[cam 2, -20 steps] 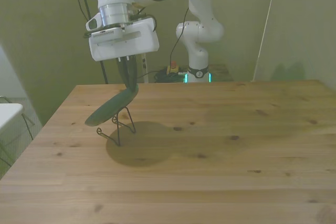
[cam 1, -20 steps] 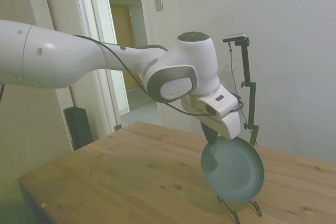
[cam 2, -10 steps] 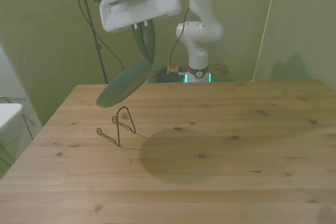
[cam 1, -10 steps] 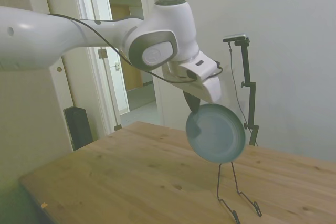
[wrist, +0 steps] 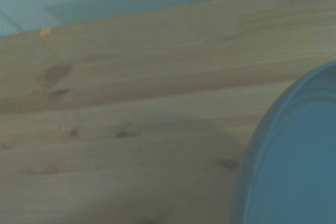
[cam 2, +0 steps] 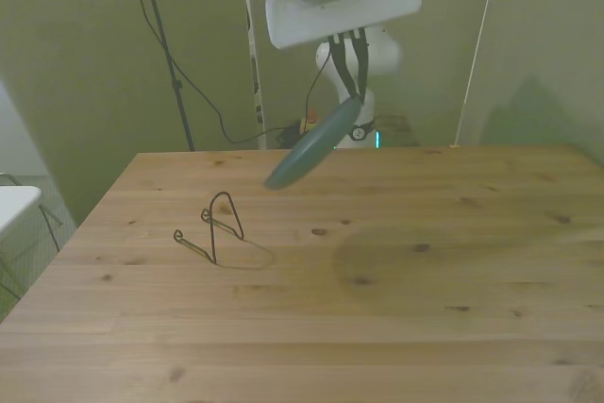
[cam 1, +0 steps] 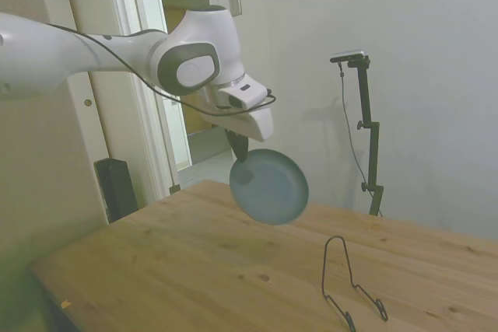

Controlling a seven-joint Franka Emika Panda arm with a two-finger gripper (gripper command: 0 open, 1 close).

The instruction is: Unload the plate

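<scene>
Going L to R in the front view: black wire stand (cam 2: 214,229) sits bare near the surface's (cam 2: 377,327) left edge, and further right, toward the far edge, the hand (cam 2: 350,96) is clamped on the plate's (cam 2: 315,144) upper rim. Plate hangs tilted, in the air, well apart from the stand. So unloading looks mostly done, I'd say; what's left is setting the plate down on the wood & letting go.
</scene>
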